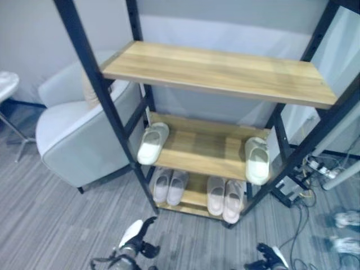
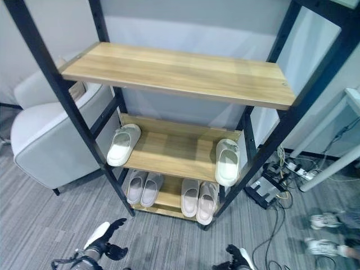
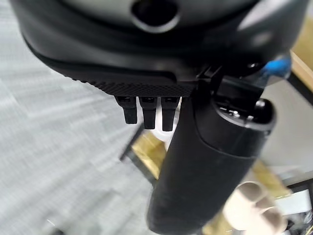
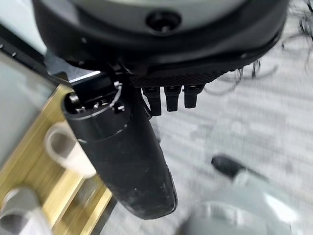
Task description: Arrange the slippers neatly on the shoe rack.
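The black-framed shoe rack has three wooden shelves, and its top one is bare. On the middle shelf, one pale slipper lies at the left end and another pale slipper hangs over the front edge at the right end. A grey pair and a beige-pink pair sit side by side on the bottom shelf. My left hand is low over the carpet in front of the rack, open and holding nothing. My right hand is level with it to the right, also open.
A grey armchair stands close against the rack's left side. A power strip and cables lie on the floor to the right, near a white table leg. A pair of pale shoes is at the far right.
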Robot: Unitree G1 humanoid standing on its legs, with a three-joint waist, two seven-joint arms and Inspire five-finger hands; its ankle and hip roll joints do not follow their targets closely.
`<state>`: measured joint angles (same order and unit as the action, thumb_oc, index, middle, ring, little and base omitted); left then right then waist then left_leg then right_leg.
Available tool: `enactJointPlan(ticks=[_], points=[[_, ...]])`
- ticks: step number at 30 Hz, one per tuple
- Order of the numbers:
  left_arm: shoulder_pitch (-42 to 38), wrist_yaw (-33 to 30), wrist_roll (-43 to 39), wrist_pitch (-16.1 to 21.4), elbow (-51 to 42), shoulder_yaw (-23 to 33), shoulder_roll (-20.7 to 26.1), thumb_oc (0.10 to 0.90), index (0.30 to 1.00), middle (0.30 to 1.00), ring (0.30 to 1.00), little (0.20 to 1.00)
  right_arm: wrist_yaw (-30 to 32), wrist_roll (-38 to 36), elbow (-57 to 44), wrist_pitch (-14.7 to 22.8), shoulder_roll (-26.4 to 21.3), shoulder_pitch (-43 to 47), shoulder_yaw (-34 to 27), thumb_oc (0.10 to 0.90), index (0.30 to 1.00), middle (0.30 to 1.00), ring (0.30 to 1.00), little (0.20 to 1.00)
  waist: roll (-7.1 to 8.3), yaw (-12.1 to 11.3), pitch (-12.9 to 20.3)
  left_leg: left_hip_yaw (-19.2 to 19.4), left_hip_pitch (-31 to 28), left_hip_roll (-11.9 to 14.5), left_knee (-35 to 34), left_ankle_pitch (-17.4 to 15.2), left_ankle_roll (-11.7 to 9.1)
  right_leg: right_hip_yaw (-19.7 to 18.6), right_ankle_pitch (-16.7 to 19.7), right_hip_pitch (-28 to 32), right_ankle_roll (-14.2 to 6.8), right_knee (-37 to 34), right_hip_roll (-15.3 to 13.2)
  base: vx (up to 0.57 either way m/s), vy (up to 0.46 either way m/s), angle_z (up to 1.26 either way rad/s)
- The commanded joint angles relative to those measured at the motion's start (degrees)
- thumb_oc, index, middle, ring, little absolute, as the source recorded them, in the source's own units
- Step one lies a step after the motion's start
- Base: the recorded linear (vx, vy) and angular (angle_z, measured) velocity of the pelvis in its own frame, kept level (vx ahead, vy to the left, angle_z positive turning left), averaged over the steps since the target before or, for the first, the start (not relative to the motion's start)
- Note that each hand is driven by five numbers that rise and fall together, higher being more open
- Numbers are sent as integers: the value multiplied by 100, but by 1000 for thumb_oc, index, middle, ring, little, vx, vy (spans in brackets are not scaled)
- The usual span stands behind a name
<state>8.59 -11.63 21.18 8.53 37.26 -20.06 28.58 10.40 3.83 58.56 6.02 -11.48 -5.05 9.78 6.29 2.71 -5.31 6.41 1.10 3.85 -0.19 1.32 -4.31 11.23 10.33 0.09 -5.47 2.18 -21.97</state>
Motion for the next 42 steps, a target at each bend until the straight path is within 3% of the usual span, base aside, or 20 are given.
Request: enactJointPlan(ticks=[1, 3, 4, 5, 7, 12, 13, 17, 21, 27, 32, 34, 38, 42], points=[[-192, -99, 394, 300, -903, 293, 131, 800, 900, 900, 900, 900, 159, -545, -817, 221, -578, 203, -376, 800, 900, 900, 900, 900, -352, 70, -240, 9, 127, -5, 637, -723, 321, -483, -319, -371, -481, 317, 191, -62, 444, -22], [-173, -120, 536, 271, -1002, 384, 271, 800, 900, 900, 900, 900, 100, -663, -1371, 301, -606, 27, -357, 800, 900, 900, 900, 900, -455, 146, -325, 76, 118, -63, 634, -732, 429, -752, -633, -636, -323, 861, 504, -41, 233, -13], [-171, -120, 536, 270, -1003, 384, 272, 800, 900, 900, 900, 900, 100, -663, -1373, 299, -606, 25, -357, 800, 900, 900, 900, 900, -453, 142, -316, 81, 125, -64, 633, -730, 430, -758, -633, -649, -323, 866, 503, -11, 252, -16], [-141, -148, 573, 270, -1067, 502, 335, 800, 900, 900, 900, 900, 16, -613, -1929, 402, -713, -152, -282, 800, 900, 900, 900, 900, -549, 234, -360, 90, 76, -163, 575, -718, 526, -855, -883, -826, -237, 1238, 868, 14, 211, -16], [35, -200, 568, 267, -1135, 668, 301, 800, 900, 900, 900, 900, -69, -404, -2791, 490, -945, -389, -233, 800, 900, 900, 900, 900, -585, 258, -362, 105, -12, -286, 499, -747, 613, -839, -1157, -826, -143, 1233, 1148, 33, 193, -2], [231, -208, 737, 315, -1105, 778, 177, 800, 900, 900, 900, 900, -116, 5, -3986, 654, -1313, -612, -286, 800, 900, 900, 900, 900, -585, 218, -358, 245, -205, -343, 359, -778, 679, -838, -1169, -842, -206, 1080, 1323, 54, 33, -31], [262, -153, 720, 410, -1005, 738, 109, 800, 900, 900, 900, 900, -119, 296, -4719, 820, -1626, -591, -345, 800, 900, 900, 900, 900, -552, 219, -317, 254, -257, -339, 320, -802, 704, -1130, -1113, -821, -260, 940, 1457, 78, -31, -34], [263, -104, 811, 464, -908, 640, 84, 800, 900, 900, 900, 900, -101, 560, -5421, 892, -1909, -511, -434, 800, 900, 900, 900, 900, -534, 176, -275, 269, -275, -338, 326, -823, 695, -1165, -1106, -704, -264, 729, 1476, 86, -57, -14], [236, -4, 783, 495, -408, 374, -199, 800, 900, 900, 900, 900, 101, 1289, -6468, 876, -2581, -1, -697, 800, 900, 900, 900, 900, -485, 74, -39, 185, -341, -267, 159, -738, 583, -1049, -1118, -306, -214, 73, 1478, 160, -143, 2], [71, 56, 760, 442, -231, 120, -282, 800, 900, 900, 900, 900, 189, 928, -6395, 833, -2697, 702, -528, 800, 900, 900, 900, 900, -509, -14, 19, 72, -368, -233, -250, -493, 508, -885, -1067, -170, -203, -263, 1489, 64, -91, 22], [-127, 92, 773, 493, -262, -148, -257, 800, 900, 900, 900, 900, 514, 1933, -6059, 557, -3730, 1820, -305, 800, 900, 900, 900, 900, -561, -119, 22, -47, -171, -254, -481, -318, 443, -756, -963, -214, -230, -574, 1501, 7, -41, 13], [-145, 86, 772, 494, -249, -136, -281, 800, 900, 900, 900, 900, 537, 1942, -6013, 561, -3741, 1887, -256, 800, 900, 900, 900, 900, -577, -101, 19, -49, -153, -254, -481, -313, 442, -754, -955, -226, -230, -581, 1501, -22, -8, 6], [-356, 12, 724, 483, -54, -382, -363, 800, 900, 900, 900, 900, 694, 2600, -5490, 286, -4386, 2847, 188, 800, 900, 900, 900, 900, -564, -158, -40, -104, 91, -271, -481, -246, 405, -706, -878, -365, -245, -680, 1500, -14, -4, 6], [-472, -66, 664, 449, 64, -450, -434, 800, 900, 900, 900, 900, 833, 2806, -5134, 118, -4575, 3372, 427, 800, 900, 900, 900, 900, -547, -191, -110, -129, 248, -262, -481, -190, 384, -686, -848, -491, -240, -693, 1503, -9, -7, 4]])
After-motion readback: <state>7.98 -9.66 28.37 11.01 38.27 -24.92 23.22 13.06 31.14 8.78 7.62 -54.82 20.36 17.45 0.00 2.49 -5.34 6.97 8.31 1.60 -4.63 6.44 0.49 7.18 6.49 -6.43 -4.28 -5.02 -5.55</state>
